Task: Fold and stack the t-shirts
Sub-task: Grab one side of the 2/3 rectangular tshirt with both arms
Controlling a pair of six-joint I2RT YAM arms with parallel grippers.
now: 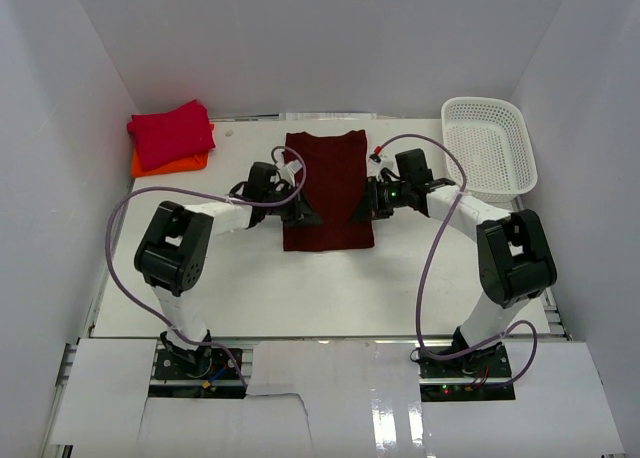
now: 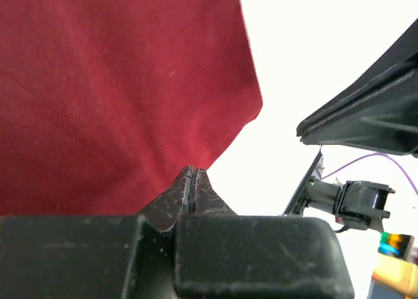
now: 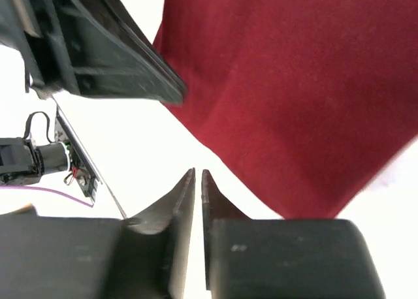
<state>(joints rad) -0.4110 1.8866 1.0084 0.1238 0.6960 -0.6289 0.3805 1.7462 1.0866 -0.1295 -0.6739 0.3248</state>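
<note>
So the maroon t-shirt (image 1: 327,183) is lying flat in the middle of the surface (image 1: 260,278), folded into a long rectangle running 12 to 6. Both arms are reaching in at its near end. The left hand (image 1: 305,216) sits at the shirt's 8 o'clock edge, fingers pressed together, tips well in over the cloth. I honestly can't tell if any cloth is pinched between them. The right hand (image 1: 358,213) is at the 4 o'clock edge, also closed with just a sliver between the fingers and nothing in it, and its tips are over the cloth, in from its edge. Over at 10 o'clock the crimson t-shirt (image 1: 172,133) lies folded on top of the orange t-shirt (image 1: 180,164). A white mesh basket (image 1: 480,102) sits at 2 o'clock.
</note>
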